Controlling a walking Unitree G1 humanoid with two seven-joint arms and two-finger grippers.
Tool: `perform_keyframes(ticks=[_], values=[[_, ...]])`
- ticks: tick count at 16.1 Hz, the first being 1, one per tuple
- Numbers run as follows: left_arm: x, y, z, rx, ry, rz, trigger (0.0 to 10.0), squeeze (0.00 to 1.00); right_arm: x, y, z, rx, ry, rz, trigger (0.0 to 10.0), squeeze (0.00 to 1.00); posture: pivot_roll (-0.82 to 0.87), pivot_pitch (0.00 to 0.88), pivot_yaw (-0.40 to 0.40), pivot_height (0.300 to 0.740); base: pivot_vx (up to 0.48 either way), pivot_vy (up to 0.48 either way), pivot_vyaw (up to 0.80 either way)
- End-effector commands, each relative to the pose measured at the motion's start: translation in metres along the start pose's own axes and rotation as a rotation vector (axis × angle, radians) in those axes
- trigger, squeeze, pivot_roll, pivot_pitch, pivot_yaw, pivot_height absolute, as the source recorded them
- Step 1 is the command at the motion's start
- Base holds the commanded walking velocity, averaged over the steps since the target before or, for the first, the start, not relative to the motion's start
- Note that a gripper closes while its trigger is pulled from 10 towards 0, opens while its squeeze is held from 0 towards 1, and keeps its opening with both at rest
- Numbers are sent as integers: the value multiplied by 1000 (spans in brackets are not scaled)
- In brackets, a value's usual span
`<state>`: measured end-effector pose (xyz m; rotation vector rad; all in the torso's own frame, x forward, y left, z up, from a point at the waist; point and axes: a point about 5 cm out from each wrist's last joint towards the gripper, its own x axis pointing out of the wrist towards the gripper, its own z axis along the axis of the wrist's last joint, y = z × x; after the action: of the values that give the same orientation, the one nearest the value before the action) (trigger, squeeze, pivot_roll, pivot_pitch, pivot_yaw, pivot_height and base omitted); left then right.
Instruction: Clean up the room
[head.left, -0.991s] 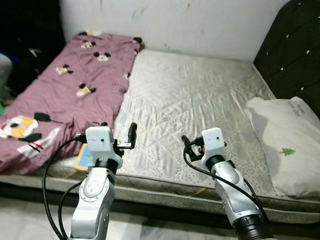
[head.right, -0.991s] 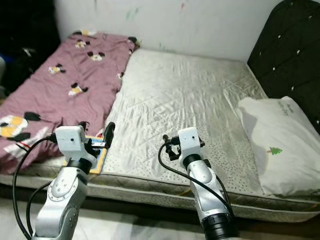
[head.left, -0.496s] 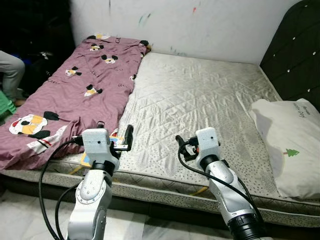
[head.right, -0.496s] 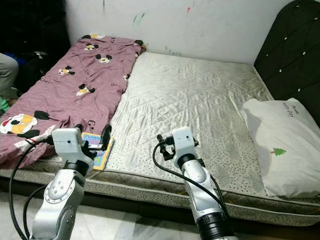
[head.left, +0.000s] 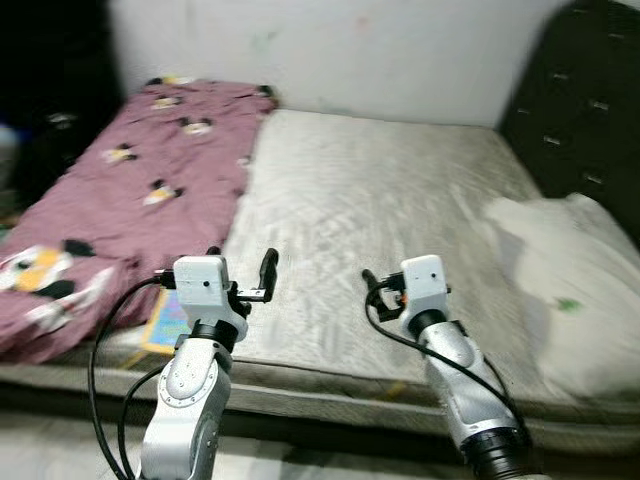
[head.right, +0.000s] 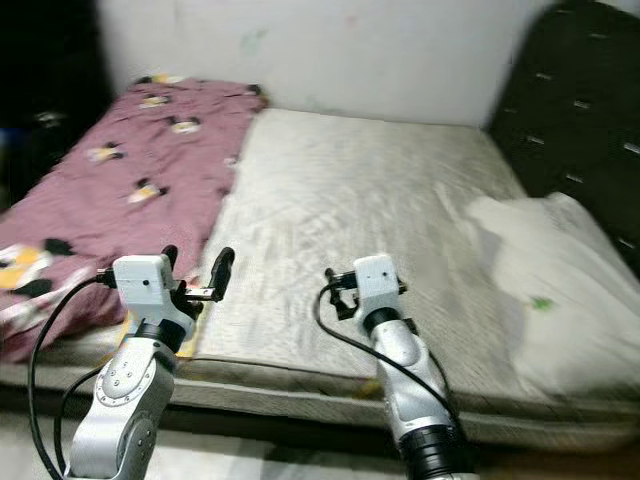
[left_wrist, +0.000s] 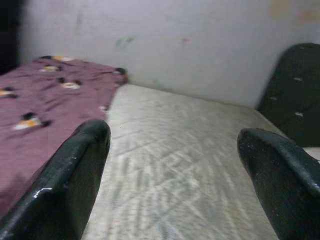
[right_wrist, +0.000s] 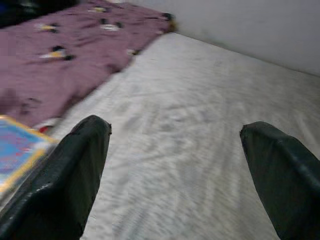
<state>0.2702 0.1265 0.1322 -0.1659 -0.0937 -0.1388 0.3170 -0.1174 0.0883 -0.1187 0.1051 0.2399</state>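
Left gripper (left_wrist: 172, 165): held raised over the near edge of the mattress (head.left: 380, 200), fingers spread wide apart, nothing between them. Right gripper (right_wrist: 175, 170): held level beside it, to its right, likewise spread and empty, pointed across the same bare quilted surface.

Purple blanket (head.left: 110, 190), printed with cartoon figures: spread over the far-left part of the bed, beyond and to the left of the left gripper, its near end bunched at the mattress edge.

Colourful book (right_wrist: 17, 155), blue with a yellow border: lying flat on the mattress edge just left of the left gripper, beside the bunched blanket end; touched by neither gripper.

White pillow (head.left: 560, 280): lying well to the right of the right gripper, against the dark tufted headboard (head.left: 580, 110).

White wall (head.left: 330, 50): behind the bed, faintly marked. Head views are blurred.
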Motion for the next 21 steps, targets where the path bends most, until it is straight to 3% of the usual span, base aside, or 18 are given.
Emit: perform_keyframes(ticks=[1, 9, 11, 16, 21], values=[[-1, 0, 2, -13, -11, -11, 10000, 0, 1, 0, 2, -4, -6, 3, 10000, 0, 27, 1, -46, 740, 259, 0, 0], [0, 1, 0, 13, 2, -5, 10000, 0, 2, -2, 1, -5, -1, -3, 10000, 0, 29, 0, -46, 740, 450, 0, 0], [1, 3, -3, 68, 21, 52, 10000, 0, 3, -3, 1, -11, 2, -5, 10000, 0, 29, 0, -46, 740, 0, 0, 0], [1, 7, -4, 84, 20, 83, 10000, 0, 4, -11, 0, -25, 12, -19, 10000, 0, 31, 0, -49, 740, 0, 0, 0], [-2, 12, -9, 40, 62, 122, 10000, 0, 3, -15, 0, -22, 20, -34, 10000, 0, 32, 0, -45, 740, 0, 0, -160]])
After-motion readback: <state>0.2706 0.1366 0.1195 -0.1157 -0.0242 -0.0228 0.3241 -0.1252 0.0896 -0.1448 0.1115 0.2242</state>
